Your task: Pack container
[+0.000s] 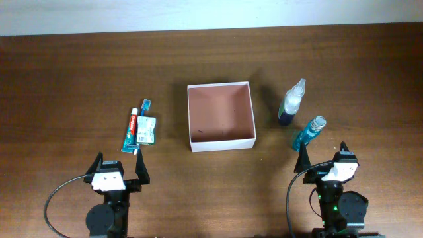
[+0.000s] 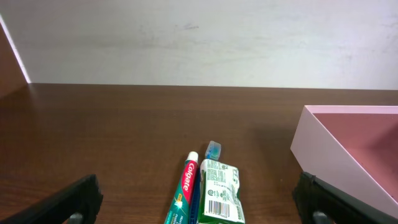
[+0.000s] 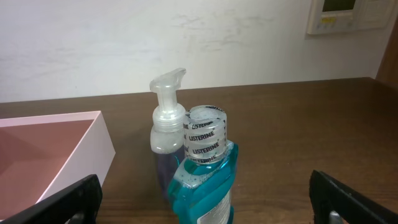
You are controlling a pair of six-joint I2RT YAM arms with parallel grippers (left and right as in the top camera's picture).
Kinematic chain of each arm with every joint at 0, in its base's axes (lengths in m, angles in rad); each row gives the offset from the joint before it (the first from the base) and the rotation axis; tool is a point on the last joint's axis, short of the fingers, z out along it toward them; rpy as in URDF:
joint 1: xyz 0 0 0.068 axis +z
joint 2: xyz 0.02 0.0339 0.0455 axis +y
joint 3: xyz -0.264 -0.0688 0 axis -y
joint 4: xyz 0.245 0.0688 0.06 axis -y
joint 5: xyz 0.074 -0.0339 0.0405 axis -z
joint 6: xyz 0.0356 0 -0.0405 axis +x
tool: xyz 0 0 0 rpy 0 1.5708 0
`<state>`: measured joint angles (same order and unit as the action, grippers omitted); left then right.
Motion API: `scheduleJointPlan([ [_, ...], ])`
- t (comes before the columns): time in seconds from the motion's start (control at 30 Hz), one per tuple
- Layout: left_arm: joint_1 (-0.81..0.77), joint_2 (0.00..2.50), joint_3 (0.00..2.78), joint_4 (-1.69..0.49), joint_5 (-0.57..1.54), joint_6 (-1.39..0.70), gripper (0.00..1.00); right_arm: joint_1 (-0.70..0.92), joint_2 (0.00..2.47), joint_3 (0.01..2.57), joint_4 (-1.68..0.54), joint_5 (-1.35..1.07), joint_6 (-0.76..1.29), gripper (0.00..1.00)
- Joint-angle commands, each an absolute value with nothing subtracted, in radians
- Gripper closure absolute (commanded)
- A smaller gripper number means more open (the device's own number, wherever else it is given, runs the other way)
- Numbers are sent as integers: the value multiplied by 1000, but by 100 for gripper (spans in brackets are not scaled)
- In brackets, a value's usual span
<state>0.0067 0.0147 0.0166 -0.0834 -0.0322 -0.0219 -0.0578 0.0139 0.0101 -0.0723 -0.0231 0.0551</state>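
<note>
The container (image 1: 222,143) is a square, shallow box with white walls and a reddish-brown inside, empty, at the table's middle. Left of it lie a toothpaste tube (image 1: 131,131), a blue toothbrush (image 1: 145,106) and a green packet (image 1: 147,130). My left gripper (image 1: 119,162) stands open just short of them, the tube (image 2: 185,190) and packet (image 2: 219,191) between its fingers' line of sight. Right of the box stand a clear pump bottle (image 1: 292,102) and a blue mouthwash bottle (image 1: 309,132). My right gripper (image 1: 324,155) is open just in front of the mouthwash (image 3: 205,180), touching nothing.
The dark wooden table (image 1: 66,79) reaches back to a white wall. In the left wrist view the box's wall (image 2: 329,158) shows at the right; in the right wrist view the box's wall (image 3: 87,158) shows at the left, and the pump bottle (image 3: 166,127) stands behind the mouthwash.
</note>
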Motion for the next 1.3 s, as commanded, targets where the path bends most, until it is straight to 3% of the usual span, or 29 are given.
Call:
scheduleJointPlan([
  [0.0,2,6,9,-83,-18,-6,1,-52,4,6,-78,-11,56,2],
  [1.27,2,6,9,-83,-18,-6,1,-52,4,53,-57,-94,59,2],
])
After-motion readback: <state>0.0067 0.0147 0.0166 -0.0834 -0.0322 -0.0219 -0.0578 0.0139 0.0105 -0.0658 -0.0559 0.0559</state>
